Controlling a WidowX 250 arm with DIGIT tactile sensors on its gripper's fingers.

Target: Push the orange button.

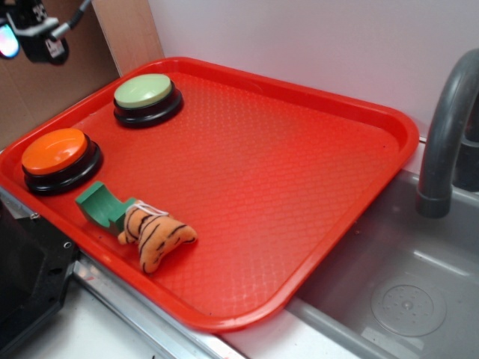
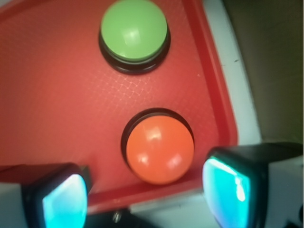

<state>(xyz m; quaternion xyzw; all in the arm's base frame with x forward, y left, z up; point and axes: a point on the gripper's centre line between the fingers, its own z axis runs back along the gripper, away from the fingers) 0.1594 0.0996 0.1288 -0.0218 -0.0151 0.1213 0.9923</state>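
— Nearest us in the exterior view, we have a small striped tiger toy (image 1: 156, 238) lying on the front edge of the red tray (image 1: 299, 187), touching a green plastic piece (image 1: 101, 206) just behind it.

— And the orange button (image 1: 56, 152)?

— We see it in the tray's near left corner, sitting on its black base, just behind the green piece and apart from it. Its twin with the pale green top (image 1: 144, 91) sits farther back along the same left side, well apart from it.

— Where is the gripper (image 2: 145, 190)?

— In the exterior view we catch only a dark part of it at the top left corner, raised above the tray and off to the side. From the wrist view we look down between its two fingers (image 2: 64, 197), whose pads glow cyan. The orange button (image 2: 159, 149) shows between them and a little ahead, with the green-topped button (image 2: 134, 31) beyond.

— How do the jaws stand?

— We see them spread wide, wider than the orange button, with nothing held between them and touching nothing.

— Anything else?

— We see a grey sink (image 1: 404, 299) to the tray's right, with a grey faucet (image 1: 445, 127) rising over it.
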